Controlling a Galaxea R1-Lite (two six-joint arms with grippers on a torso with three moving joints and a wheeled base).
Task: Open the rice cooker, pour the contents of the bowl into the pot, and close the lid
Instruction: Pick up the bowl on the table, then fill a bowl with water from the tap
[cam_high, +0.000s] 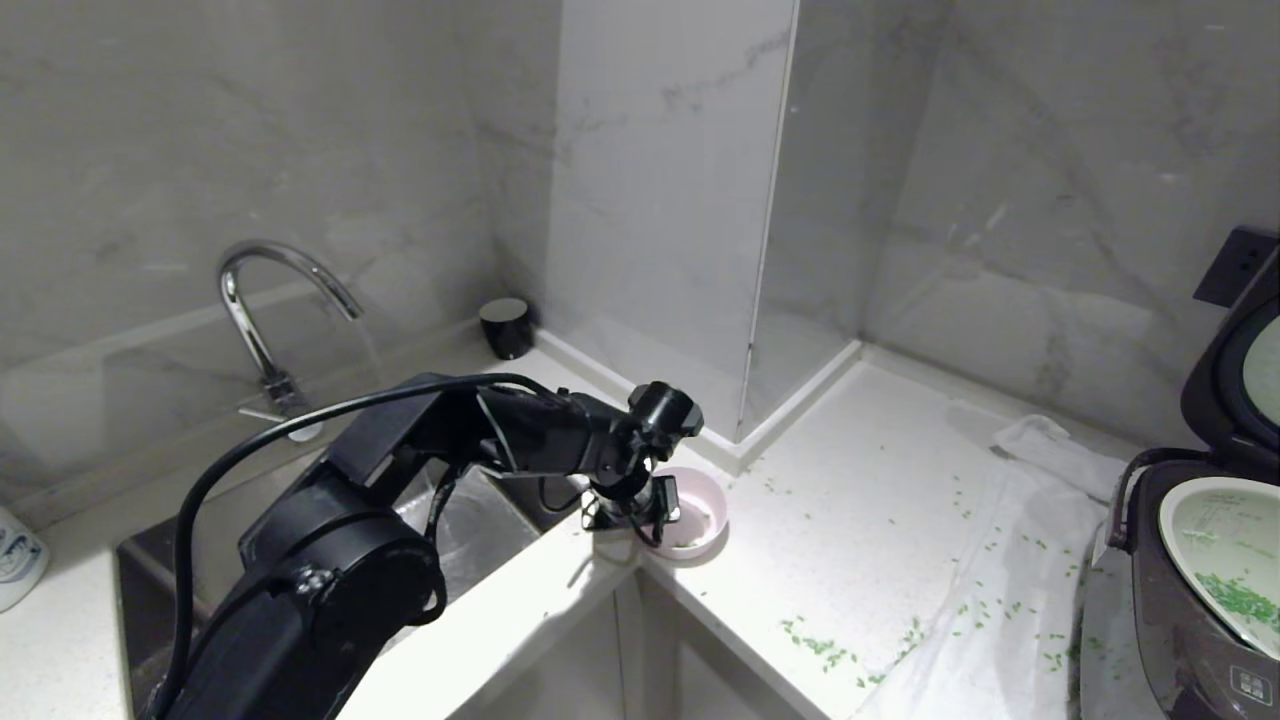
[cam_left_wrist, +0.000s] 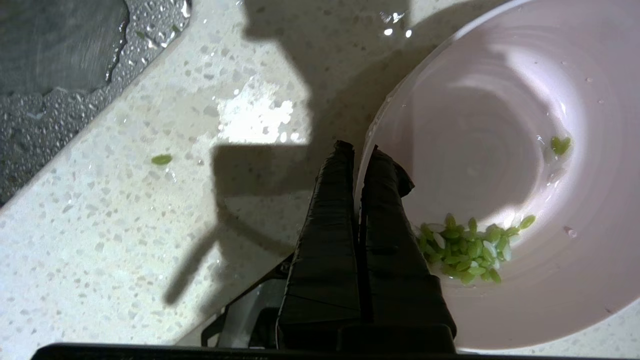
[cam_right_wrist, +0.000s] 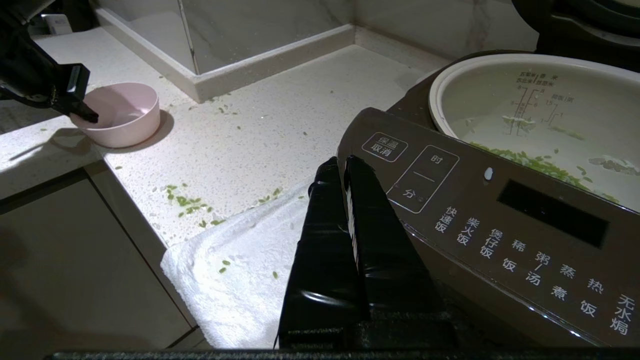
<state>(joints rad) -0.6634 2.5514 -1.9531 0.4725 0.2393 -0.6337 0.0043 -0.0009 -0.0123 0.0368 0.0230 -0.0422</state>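
The pale pink bowl (cam_high: 703, 510) (cam_left_wrist: 500, 115) (cam_right_wrist: 127, 117) stands on the counter corner beside the sink. A small heap of green contents (cam_left_wrist: 467, 247) lies inside it. My left gripper (cam_high: 640, 520) (cam_left_wrist: 359, 147) is shut on the bowl's near rim, one finger inside and one outside. At the far right the rice cooker (cam_high: 1180, 620) (cam_right_wrist: 500, 210) has its lid (cam_high: 1235, 380) raised. Its pot (cam_high: 1215, 540) (cam_right_wrist: 450, 85) holds green bits (cam_right_wrist: 535, 162). My right gripper (cam_right_wrist: 342, 162) hangs shut and empty before the cooker's front panel.
A white towel (cam_high: 1010, 560) lies under and beside the cooker, with green bits (cam_high: 820, 645) scattered over it and the counter. The steel sink (cam_high: 480, 520) and its faucet (cam_high: 260, 300) are behind my left arm. A black cup (cam_high: 506, 327) stands at the wall.
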